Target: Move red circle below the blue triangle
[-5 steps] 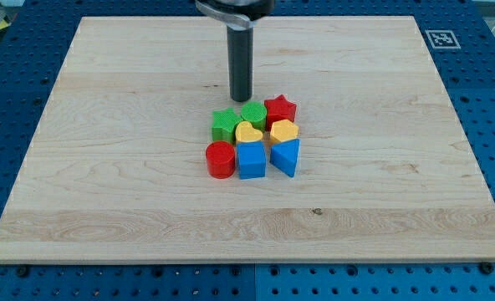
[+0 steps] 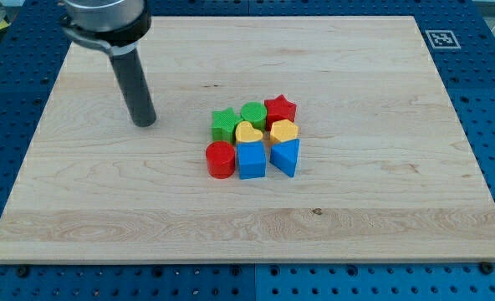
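The red circle [image 2: 220, 159] stands at the left end of a tight cluster near the board's middle. The blue triangle [image 2: 286, 156] is at the cluster's right end, with a blue cube [image 2: 251, 160] between the two. Behind them sit a yellow heart [image 2: 248, 133], a yellow pentagon-like block [image 2: 283, 130], a green star [image 2: 224, 124], a green round block [image 2: 253, 114] and a red star [image 2: 280, 109]. My tip [image 2: 145, 123] rests on the board well to the left of the cluster and slightly above the red circle, touching no block.
The wooden board [image 2: 373, 201] lies on a blue perforated table. A black-and-white marker tag [image 2: 441, 38] is at the board's top right corner.
My tip has moved from just above the green blocks to the left and slightly down the view. No block has moved.
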Motion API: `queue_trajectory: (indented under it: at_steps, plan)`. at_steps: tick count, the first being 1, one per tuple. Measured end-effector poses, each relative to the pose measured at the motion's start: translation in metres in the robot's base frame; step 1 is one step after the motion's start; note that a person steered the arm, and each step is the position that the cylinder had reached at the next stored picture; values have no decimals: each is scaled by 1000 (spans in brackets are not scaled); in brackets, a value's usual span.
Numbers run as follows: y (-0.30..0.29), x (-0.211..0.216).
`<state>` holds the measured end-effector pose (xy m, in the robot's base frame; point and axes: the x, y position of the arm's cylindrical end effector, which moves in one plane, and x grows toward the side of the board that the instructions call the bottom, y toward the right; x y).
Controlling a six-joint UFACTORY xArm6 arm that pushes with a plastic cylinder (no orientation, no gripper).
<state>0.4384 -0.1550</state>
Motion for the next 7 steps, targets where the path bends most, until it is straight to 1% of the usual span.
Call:
queue_trajectory:
  at_steps: [1,2,4,6,7]
  plan:
    - [-2,23]
    - [26,40]
    - [111,51]
    - [95,64]
    - [119,62]
